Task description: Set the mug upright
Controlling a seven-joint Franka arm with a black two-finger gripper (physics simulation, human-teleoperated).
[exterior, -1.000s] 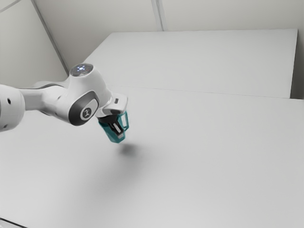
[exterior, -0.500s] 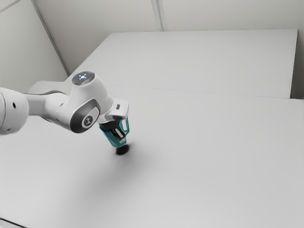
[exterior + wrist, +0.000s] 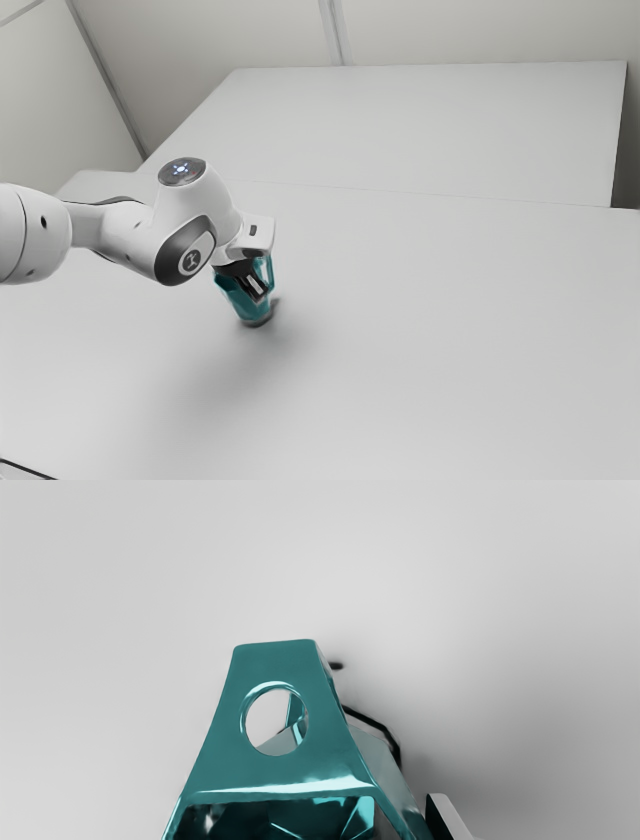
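The table (image 3: 430, 330) is big, flat and light gray. Under the gripper (image 3: 258, 288), the bottom of the teal mug (image 3: 242, 303) is at the table top, but I can't tell if they touch. A soft, dark shadow (image 3: 225, 375) lies near the gripper.

I count 1 mug (image 3: 241, 301), 1 arm (image 3: 205, 207), 1 gripper (image 3: 259, 291) and what look like 2 tables (image 3: 440, 320).

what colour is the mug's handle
Teal, with glossy pale highlights; the handle shows best in the wrist view.
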